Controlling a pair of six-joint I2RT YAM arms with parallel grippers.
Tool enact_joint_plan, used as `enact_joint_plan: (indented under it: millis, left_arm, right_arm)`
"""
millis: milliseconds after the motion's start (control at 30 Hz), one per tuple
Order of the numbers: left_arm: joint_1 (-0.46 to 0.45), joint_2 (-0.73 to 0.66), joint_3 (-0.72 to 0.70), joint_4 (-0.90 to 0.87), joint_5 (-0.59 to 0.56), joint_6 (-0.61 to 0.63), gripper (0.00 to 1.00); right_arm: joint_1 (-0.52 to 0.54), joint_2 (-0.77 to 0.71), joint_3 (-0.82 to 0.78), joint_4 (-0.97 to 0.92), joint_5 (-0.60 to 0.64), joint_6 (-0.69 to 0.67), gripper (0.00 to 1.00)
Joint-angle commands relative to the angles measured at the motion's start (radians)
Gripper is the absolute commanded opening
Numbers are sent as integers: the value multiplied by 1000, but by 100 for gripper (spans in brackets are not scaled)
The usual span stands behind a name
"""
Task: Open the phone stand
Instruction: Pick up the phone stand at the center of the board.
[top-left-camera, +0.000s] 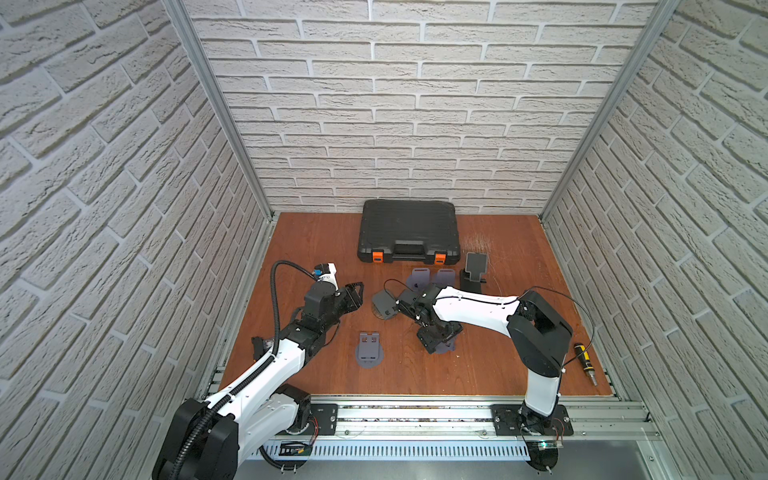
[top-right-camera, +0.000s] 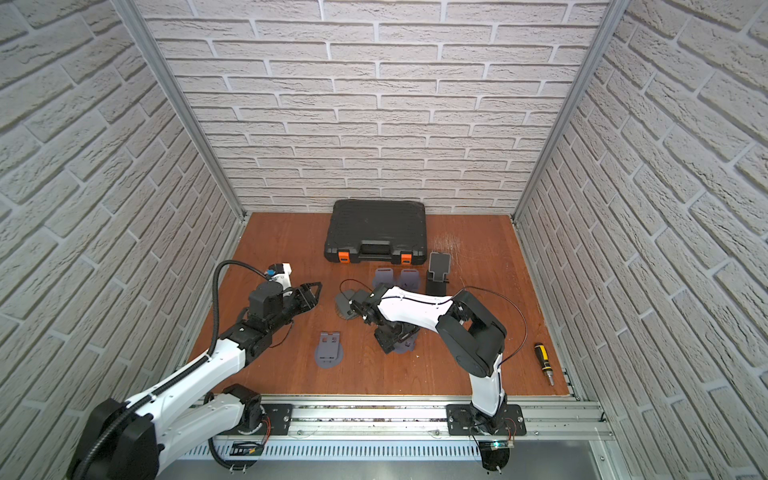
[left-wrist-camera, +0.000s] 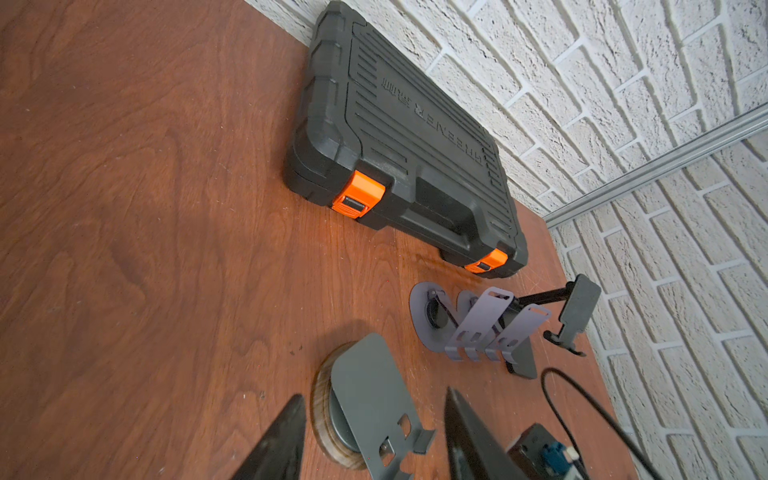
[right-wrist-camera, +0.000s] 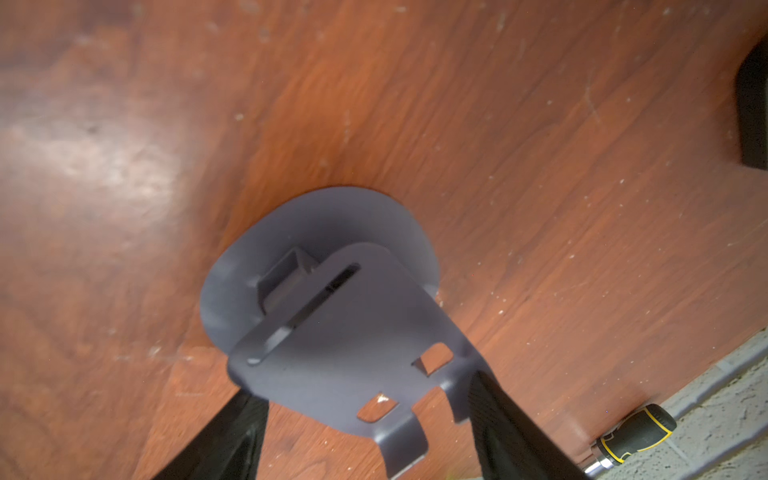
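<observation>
- The right tool (right-wrist-camera: 365, 388) points down over the phone stand (right-wrist-camera: 332, 332), jaws spread wide, one finger at each side edge of its plate; it grips nothing I can see.
- That stand sits on the table (top-left-camera: 316, 249) near the middle, its plate tilted up off the oval base.
- The left tool (top-left-camera: 359, 293) hangs half open and empty, just beside a grey stand (top-left-camera: 384, 305) on a round wooden base.
- A folded stand (top-left-camera: 369, 349) lies flat nearer the front.
- Farther back are two opened stands (top-left-camera: 419, 277), a black stand (top-left-camera: 473, 272) and a shut black case (top-left-camera: 409, 232); a screwdriver (top-left-camera: 585, 361) lies at the right edge.
</observation>
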Motion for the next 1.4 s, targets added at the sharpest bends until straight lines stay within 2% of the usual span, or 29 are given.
enact_joint_plan:
  millis: [0,533,900,1000,1233,1367]
  left_arm:
    - [0,-4,22,22,-13,6,55]
    - [0,1,22,39,-6,3,55]
    - [-2,14,18,54,3,3,54]
    - [-4,18,18,57,3,1,54]
    - [-14,17,11,55,4,-7,55]
    - [-28,22,18,45,24,-14,54]
  right_arm:
    - [-22,3,25,10,2,-18,77]
    - [-131,-9,-4,65,-190,-11,71]
    - [-151,-12,-48,90,-218,7,71]
    - [-151,-11,-50,97,-229,6,69]
    - [-153,-20,-53,116,-258,9,37]
    - [-151,-56,-48,113,-283,13,27]
